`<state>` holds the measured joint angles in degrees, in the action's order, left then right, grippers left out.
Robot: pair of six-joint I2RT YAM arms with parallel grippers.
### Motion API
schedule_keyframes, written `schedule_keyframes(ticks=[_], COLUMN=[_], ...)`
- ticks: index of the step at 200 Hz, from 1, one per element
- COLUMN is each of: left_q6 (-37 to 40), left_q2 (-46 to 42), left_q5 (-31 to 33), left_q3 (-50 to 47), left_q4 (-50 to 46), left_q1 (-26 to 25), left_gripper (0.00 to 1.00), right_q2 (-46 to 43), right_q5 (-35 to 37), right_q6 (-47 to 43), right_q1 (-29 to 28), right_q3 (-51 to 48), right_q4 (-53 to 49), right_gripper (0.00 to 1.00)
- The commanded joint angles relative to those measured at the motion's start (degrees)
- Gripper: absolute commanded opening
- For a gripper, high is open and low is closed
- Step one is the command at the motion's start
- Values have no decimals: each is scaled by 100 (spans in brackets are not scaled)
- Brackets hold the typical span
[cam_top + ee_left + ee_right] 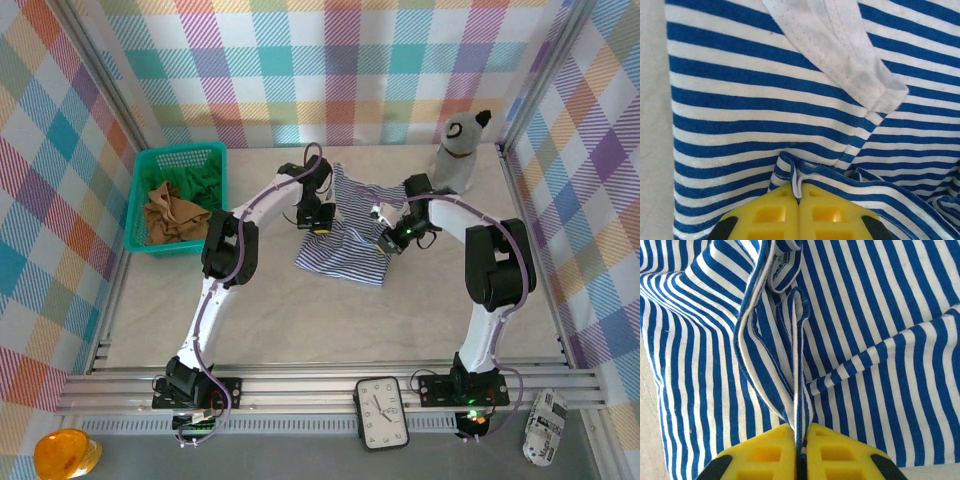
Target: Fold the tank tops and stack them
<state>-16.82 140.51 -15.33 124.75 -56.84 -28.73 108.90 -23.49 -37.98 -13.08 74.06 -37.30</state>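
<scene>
Striped tank top (340,262): spread mid-frame on the tabletop (300,320).
Left gripper (798,194): clamped on a raised fold, frame bottom.
Right gripper (800,436): part open around a trimmed edge, frame bottom.

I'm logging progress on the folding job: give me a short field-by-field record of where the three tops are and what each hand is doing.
striped tank top: lying rumpled on the table, between the two arms
left hand: shut on a pinched fold of the striped tank top
right hand: part open around a trimmed edge of the striped tank top
tan tank top: crumpled in the teal basket
green tank top: same basket, far side
stack: not yet started
</scene>
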Motion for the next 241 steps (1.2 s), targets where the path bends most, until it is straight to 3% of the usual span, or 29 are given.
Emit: schedule_keyframes(ticks=[1, 112, 156, 241], left_q6=[71, 58, 116, -41], left_q2=[-481, -745, -222, 632], left_q5=[63, 75, 129, 452], left_q3=[137, 308, 827, 1434], left_q4=[-192, -64, -32, 887], left_q1=[8, 236, 338, 456], left_gripper=[3, 6, 5, 5], right_q2=[-299, -518, -89, 795], right_q5=[-219, 37, 256, 477], right_q6=[44, -43, -140, 143], right_q1=[43, 102, 241, 473], right_q3=[-143, 99, 558, 1221], right_q4=[-28, -93, -39, 277], right_gripper=[12, 12, 13, 19])
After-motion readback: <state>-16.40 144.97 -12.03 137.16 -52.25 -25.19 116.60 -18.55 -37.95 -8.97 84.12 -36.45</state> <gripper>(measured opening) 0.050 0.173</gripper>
